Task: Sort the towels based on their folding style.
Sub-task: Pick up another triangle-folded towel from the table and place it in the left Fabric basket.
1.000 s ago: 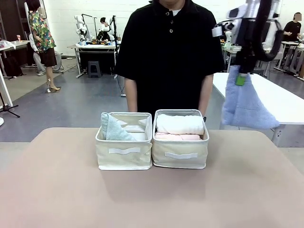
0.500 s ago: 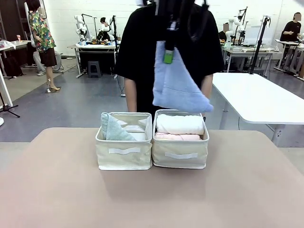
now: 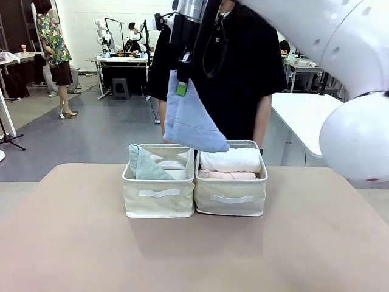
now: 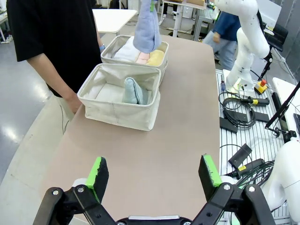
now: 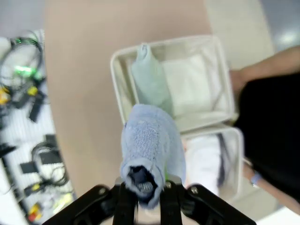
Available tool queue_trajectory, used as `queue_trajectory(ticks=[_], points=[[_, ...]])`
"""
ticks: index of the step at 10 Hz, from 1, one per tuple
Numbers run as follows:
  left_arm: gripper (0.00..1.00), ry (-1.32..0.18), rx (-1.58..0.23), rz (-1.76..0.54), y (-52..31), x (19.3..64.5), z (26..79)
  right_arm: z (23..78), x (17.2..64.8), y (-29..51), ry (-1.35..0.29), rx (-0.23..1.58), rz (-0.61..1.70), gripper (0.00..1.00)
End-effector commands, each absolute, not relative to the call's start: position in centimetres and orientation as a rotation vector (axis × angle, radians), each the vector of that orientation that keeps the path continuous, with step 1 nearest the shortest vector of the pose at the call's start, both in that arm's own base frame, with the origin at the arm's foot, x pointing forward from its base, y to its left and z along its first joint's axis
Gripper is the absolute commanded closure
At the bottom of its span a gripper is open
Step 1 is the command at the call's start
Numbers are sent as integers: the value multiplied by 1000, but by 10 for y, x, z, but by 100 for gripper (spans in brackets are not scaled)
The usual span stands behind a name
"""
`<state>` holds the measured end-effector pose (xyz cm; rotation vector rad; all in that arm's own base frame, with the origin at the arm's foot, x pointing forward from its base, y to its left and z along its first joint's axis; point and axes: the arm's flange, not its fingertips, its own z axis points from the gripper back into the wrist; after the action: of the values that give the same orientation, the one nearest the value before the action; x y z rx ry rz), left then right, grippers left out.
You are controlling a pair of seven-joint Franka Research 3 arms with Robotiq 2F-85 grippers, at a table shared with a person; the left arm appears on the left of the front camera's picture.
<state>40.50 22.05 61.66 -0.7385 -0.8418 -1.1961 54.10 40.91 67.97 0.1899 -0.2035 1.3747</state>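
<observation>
Light blue cone towel, clamped in right gripper, hanging over left basket edge.
Best lowered into that basket beside teal towel before release; left gripper jaws spread wide, empty.

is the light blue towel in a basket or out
Out: the light blue towel hangs from the shut right pincer, in the air above the baskets.

We see a taupe worktop, standing on it a cream fabric left basket and matching right basket, side by side, touching, toward the far edge
</observation>
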Motion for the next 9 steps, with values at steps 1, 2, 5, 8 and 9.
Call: queue_trajectory(ticks=[1,2,5,8,9], points=[[0,-842,-725,-1188,218,402,616,734,590,450,-284,230,1330,83],[0,-842,-725,-1188,218,402,616,731,590,449,-305,233,1352,83],[0,-842,-725,-1188,218,402,616,679,544,417,-240,206,1368,83],[0,-842,-725,-1188,218,402,616,679,544,417,-240,206,1368,83],[0,-842,-725,-1188,218,402,616,679,544,417,-240,206,1368,83]])
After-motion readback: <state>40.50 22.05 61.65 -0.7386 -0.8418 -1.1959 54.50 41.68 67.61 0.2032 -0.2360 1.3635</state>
